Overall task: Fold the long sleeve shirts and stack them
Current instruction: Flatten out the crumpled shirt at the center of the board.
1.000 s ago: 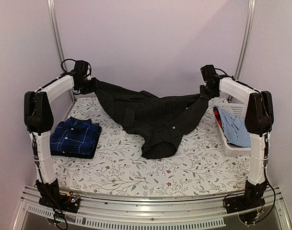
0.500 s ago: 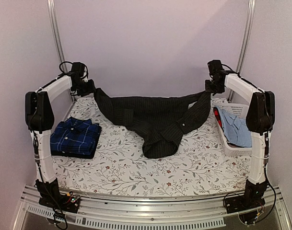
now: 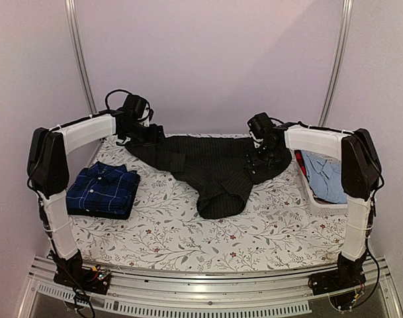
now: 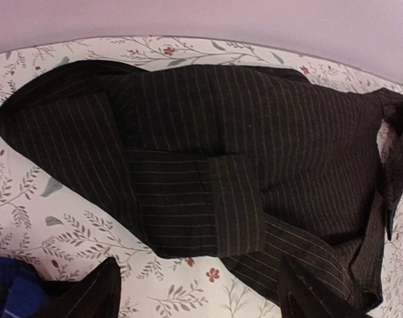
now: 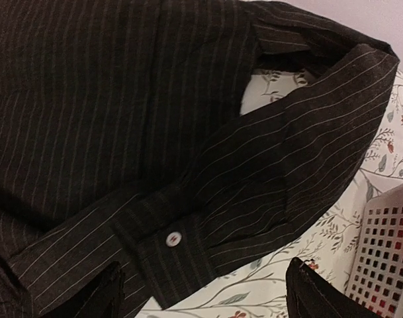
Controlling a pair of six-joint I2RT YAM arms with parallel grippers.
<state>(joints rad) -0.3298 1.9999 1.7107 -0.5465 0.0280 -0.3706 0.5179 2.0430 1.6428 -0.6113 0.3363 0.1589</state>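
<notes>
Your black pinstriped button-up shirt (image 3: 214, 162) lies spread along the far edge of the floral-print tabletop (image 3: 188, 232), with one bunched part reaching toward the middle. Your left gripper (image 3: 145, 132) hangs over its far-left end and your right gripper (image 3: 261, 150) over its far-right end. On both, the fingers (image 4: 98, 291) (image 5: 310, 295) stand wide apart and hold nothing. The folded navy blue checked shirt (image 3: 103, 190) rests by the left edge. A white perforated plastic basket (image 3: 320, 207) sits at the right edge.
</notes>
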